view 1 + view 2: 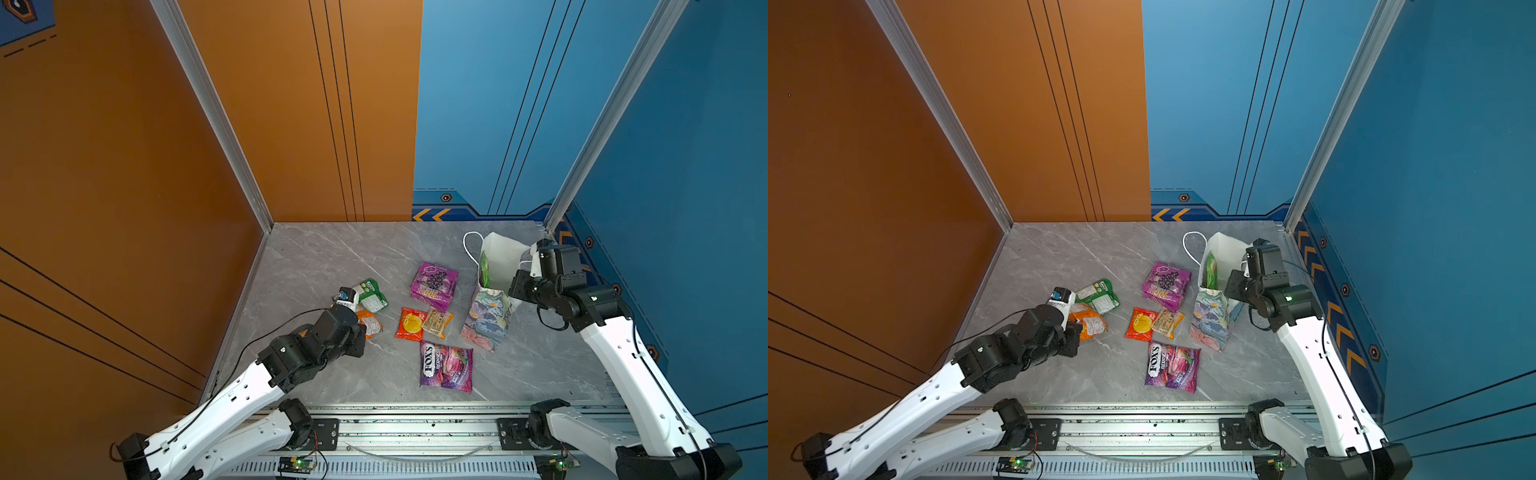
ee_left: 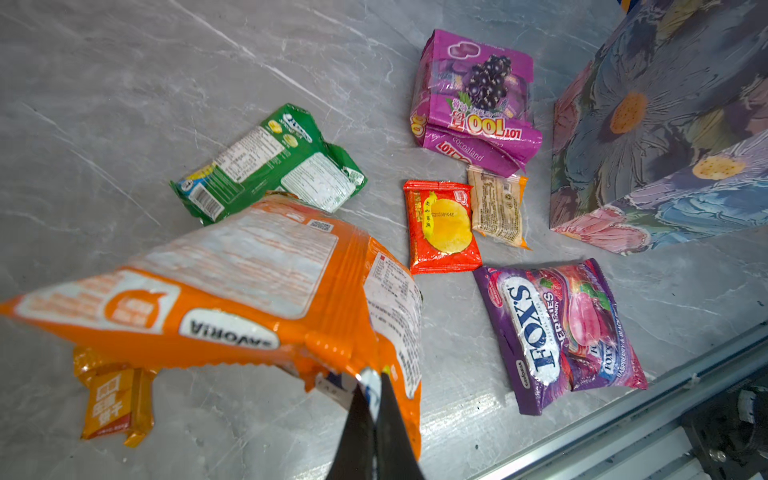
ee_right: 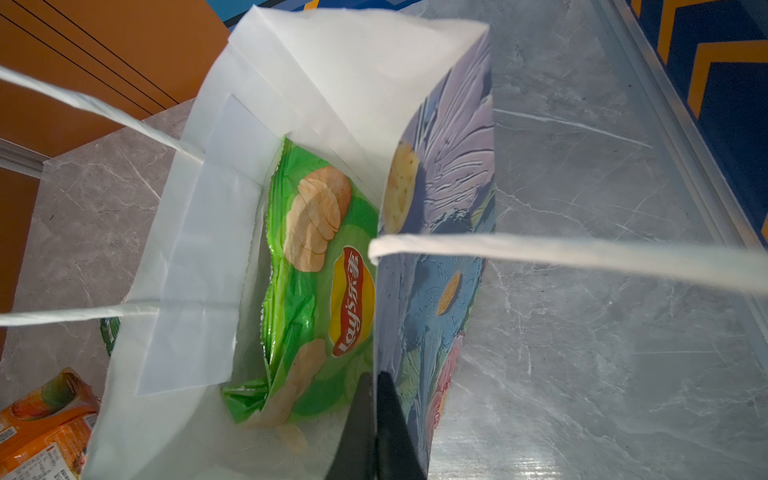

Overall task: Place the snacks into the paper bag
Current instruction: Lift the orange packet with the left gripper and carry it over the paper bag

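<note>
Left gripper (image 2: 374,382): clenched on a corner of the orange packet (image 2: 232,282), packet apparently lifted. Right gripper (image 3: 376,386): clamped on the bag (image 3: 440,199) rim, mouth held open, chips (image 3: 316,257) inside. Bag stands at 3 o'clock from the packet in both top views. Handling: carry high over red packet (image 1: 410,324) and tan bar (image 1: 436,323); release only above the mouth.

The paper bag (image 3: 440,199) stood open at frame centre, white inside, with the green chip bag (image 3: 307,299) down in it. At lower centre the right gripper (image 3: 376,376) pinched the bag's flowered wall edge. An orange packet (image 3: 45,428) hung from the left gripper at the lower left corner above the grey table (image 3: 602,332).
</note>
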{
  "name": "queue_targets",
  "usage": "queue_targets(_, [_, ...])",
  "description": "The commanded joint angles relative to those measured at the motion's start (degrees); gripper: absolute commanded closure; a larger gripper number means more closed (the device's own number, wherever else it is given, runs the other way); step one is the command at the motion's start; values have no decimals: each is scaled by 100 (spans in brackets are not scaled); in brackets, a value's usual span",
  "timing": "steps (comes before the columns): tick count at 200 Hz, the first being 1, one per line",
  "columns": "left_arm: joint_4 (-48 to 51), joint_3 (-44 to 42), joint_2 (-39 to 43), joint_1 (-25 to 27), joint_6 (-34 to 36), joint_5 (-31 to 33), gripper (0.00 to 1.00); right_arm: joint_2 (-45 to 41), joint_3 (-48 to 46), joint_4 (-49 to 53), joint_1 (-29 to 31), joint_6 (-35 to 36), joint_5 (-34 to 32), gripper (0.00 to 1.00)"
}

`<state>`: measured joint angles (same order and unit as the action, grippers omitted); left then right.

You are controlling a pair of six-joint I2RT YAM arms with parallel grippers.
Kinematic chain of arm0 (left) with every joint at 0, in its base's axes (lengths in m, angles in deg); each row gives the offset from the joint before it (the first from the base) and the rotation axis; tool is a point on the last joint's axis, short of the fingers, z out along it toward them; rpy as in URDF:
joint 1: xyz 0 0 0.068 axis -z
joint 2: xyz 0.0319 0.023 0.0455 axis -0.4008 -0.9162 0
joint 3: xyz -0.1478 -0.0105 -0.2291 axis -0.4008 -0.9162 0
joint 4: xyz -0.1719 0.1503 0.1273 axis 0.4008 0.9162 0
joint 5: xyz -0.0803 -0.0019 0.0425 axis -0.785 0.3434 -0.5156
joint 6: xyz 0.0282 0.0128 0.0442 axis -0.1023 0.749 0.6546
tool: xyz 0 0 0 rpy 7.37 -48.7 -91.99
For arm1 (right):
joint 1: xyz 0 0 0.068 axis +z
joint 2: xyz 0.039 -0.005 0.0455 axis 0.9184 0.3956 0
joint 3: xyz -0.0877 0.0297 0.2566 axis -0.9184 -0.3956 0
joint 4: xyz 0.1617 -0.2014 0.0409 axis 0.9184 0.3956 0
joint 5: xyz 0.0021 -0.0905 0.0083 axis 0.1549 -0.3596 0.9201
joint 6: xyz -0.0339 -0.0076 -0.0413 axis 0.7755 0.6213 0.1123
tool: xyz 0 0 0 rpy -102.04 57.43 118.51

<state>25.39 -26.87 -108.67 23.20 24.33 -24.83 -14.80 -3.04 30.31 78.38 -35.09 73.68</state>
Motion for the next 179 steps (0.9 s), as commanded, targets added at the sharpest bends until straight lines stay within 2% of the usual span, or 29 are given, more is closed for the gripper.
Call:
queue_targets(1, [124, 473, -212, 64, 486, 280, 100, -14, 167, 174, 43, 73, -31, 98])
queue_targets(71, [446, 1796, -1284, 155, 1446, 318, 100, 179, 477, 273, 58, 241, 19, 98])
queue_targets(104, [450, 2455, -1457, 326, 2167, 689, 100, 283, 592, 307, 77, 336, 48, 98])
queue_targets(179, [453, 4616, -2240, 526, 3026, -70, 100, 632, 1052, 378, 441, 519, 4, 99])
